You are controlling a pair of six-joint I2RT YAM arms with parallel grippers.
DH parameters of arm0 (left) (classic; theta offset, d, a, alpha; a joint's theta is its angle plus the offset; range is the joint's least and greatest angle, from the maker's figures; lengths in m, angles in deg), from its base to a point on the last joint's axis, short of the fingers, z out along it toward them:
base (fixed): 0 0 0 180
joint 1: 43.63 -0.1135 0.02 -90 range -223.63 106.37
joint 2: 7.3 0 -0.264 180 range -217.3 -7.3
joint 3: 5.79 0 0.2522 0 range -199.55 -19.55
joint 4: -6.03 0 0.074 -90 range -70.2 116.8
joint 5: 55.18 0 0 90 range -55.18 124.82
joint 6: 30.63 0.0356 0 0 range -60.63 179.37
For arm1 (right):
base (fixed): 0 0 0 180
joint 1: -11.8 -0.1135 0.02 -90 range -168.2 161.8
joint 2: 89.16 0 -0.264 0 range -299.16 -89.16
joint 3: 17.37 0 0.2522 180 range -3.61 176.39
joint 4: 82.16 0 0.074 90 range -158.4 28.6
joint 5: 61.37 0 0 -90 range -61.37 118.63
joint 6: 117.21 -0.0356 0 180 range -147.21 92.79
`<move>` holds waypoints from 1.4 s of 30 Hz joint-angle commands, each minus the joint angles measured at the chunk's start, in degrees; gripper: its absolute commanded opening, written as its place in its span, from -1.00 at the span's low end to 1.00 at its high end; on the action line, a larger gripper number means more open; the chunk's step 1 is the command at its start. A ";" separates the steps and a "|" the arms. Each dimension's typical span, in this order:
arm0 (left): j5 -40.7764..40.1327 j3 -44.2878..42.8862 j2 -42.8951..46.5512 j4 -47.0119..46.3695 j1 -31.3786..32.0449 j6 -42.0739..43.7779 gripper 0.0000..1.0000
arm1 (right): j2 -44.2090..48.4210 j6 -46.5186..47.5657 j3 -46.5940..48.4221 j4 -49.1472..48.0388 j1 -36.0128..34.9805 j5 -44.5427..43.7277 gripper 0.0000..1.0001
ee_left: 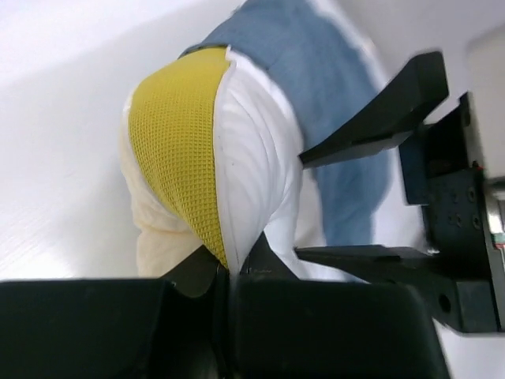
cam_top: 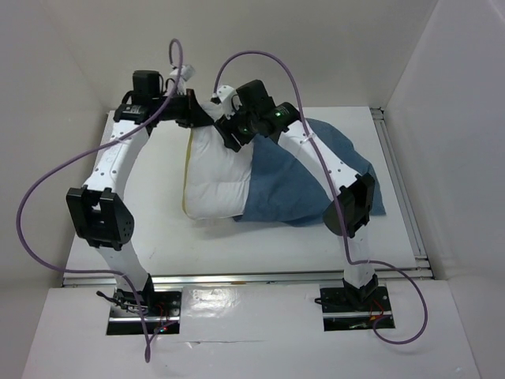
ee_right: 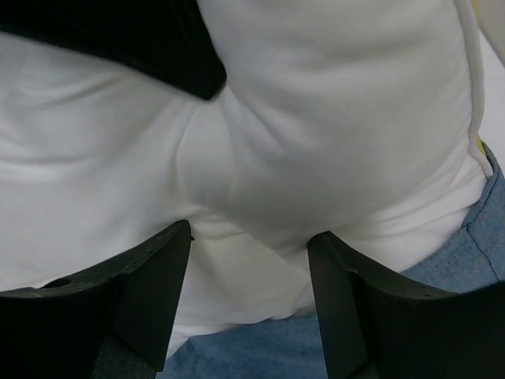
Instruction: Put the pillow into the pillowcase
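Observation:
The white pillow [cam_top: 217,178] lies mid-table with its right part inside the dusty-blue pillowcase [cam_top: 304,178]. Its yellow mesh strip [ee_left: 177,150] runs along the exposed left edge. My left gripper [cam_top: 207,118] is shut on the pillow's far edge seam, and in the left wrist view the cloth [ee_left: 252,158] runs down into the closed jaws [ee_left: 231,268]. My right gripper [cam_top: 235,138] is open, and in the right wrist view [ee_right: 251,235] its fingertips press against the bulging pillow [ee_right: 331,118] just above the pillowcase's edge [ee_right: 276,347]. It also shows in the left wrist view [ee_left: 304,205].
The white table [cam_top: 158,245] is walled in by white panels at the back and sides. The pillowcase's closed end reaches toward the table's right edge [cam_top: 406,197]. Purple cables loop above both arms. The left gripper's black body [ee_right: 158,47] is close to my right gripper.

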 commanded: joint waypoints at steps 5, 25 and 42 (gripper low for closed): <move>-21.05 1.32 5.92 3.62 11.85 24.42 -1.00 | 2.16 -2.87 0.47 -2.10 2.44 -4.17 0.48; -38.36 21.25 20.50 -10.33 24.94 45.51 -1.00 | 7.46 -12.36 1.41 -4.24 26.17 13.20 0.75; -42.15 38.33 34.23 -23.27 32.42 71.28 -1.00 | -0.20 -7.18 5.21 12.21 26.79 31.86 0.75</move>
